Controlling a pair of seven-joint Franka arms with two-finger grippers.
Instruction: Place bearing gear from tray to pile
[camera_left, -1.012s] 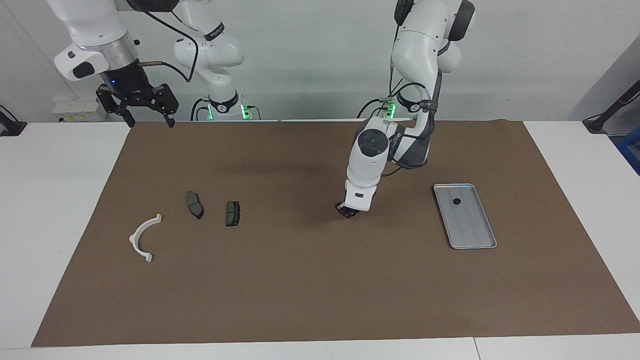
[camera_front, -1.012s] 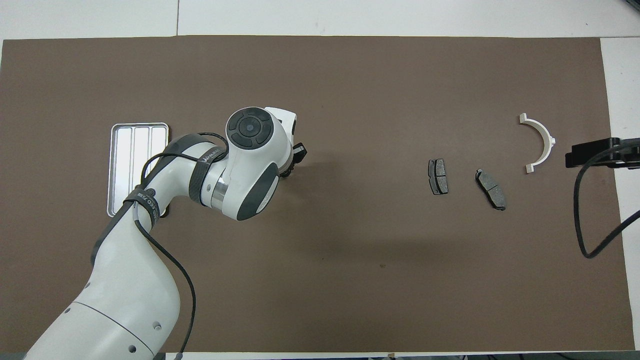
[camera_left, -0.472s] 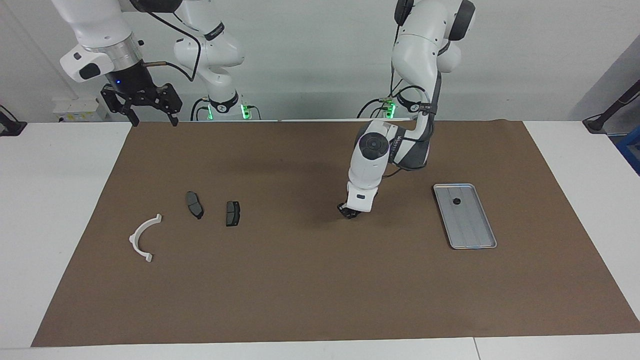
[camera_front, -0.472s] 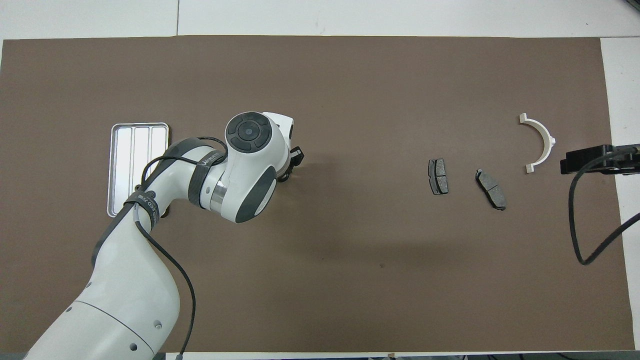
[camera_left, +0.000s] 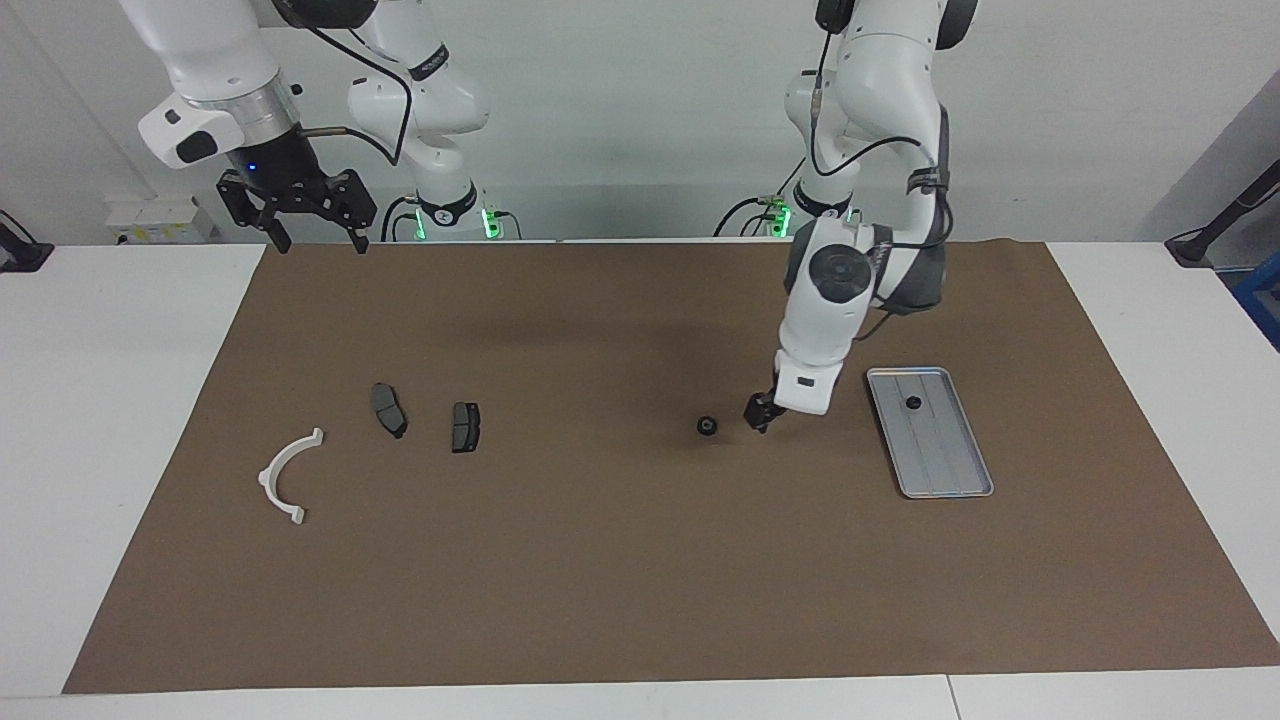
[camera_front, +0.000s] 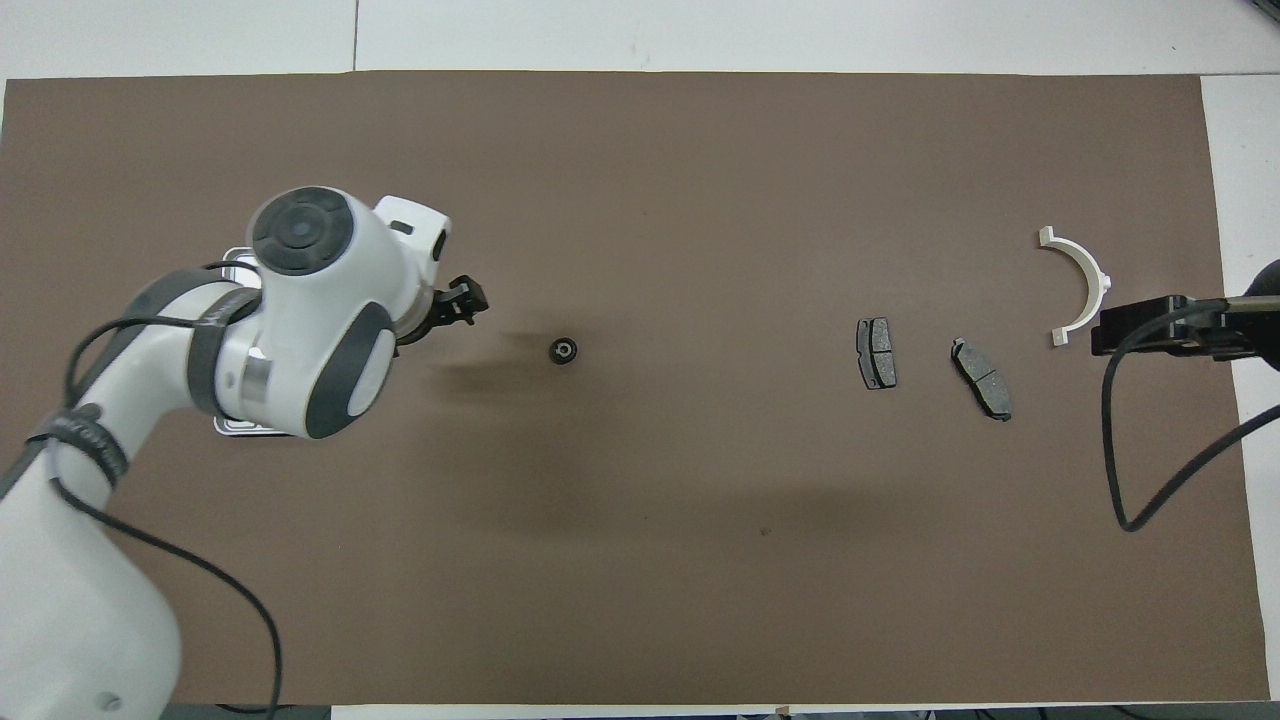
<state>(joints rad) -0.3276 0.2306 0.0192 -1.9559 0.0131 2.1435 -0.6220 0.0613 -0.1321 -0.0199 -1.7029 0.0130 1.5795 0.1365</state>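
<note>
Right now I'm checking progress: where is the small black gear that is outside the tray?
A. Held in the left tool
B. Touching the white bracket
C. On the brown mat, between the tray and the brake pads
C: the gear lies alone on the brown mat, between the tray and the brake pads, clear of the left tool.

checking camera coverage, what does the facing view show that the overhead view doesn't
Only the facing view shows the small dark part lying in the tray, and the right hand whole, waiting with fingers spread high over the mat's end with the white bracket. Only the overhead view shows the hole through the bearing gear. Both show that gear alone on the mat, the left hand apart from it, two brake pads and the white bracket.
</note>
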